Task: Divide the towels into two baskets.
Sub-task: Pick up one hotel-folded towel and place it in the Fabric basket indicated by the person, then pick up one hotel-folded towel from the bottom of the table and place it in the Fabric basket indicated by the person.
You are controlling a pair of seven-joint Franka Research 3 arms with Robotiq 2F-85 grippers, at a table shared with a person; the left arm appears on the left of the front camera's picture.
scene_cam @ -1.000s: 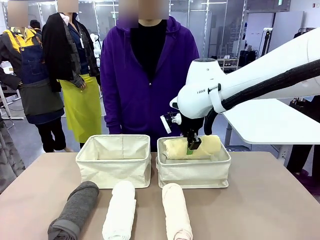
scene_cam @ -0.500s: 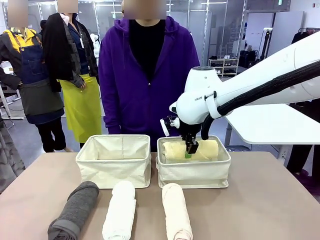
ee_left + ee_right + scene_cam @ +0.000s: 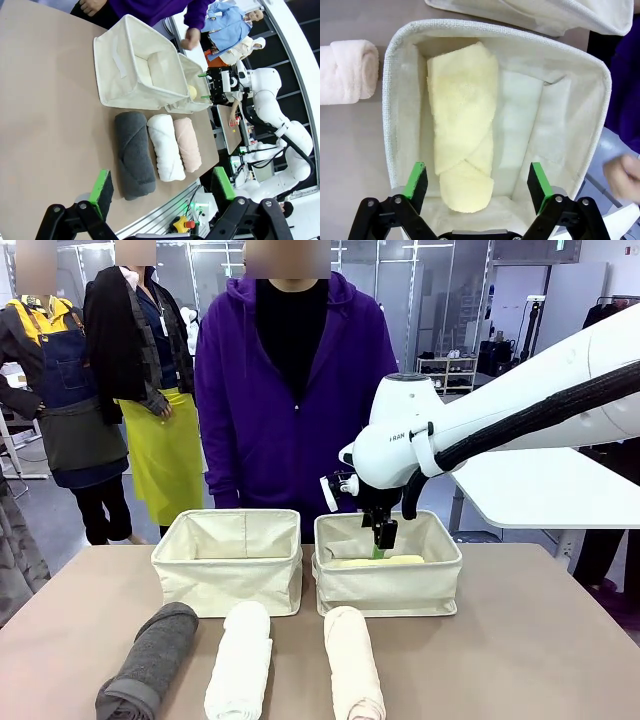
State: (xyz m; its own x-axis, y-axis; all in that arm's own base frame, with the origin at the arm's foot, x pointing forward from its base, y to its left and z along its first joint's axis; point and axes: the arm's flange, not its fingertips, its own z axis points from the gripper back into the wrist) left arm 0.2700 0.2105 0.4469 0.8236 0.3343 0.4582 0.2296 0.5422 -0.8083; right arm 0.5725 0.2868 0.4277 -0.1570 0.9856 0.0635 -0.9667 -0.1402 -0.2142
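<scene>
While the right gripper [image 3: 477,175] is held wide and empty, the yellow towel [image 3: 462,125] is seen lying in the basket [image 3: 391,110] at the centre of its wrist view. The left gripper [image 3: 162,184] is likewise spread. Along the front view's bottom edge the grey towel [image 3: 150,660], white towel [image 3: 242,660] and pink towel [image 3: 352,665] are lined up. Soft, light rolls are expected; each is best pinched across its middle.

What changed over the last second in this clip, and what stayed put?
The right gripper opened and let go of the yellow towel, which dropped from rim height to the floor of the right-hand basket; the gripper hangs open above it. The grey towel, white towel, pink towel and left-hand basket have not moved.
</scene>
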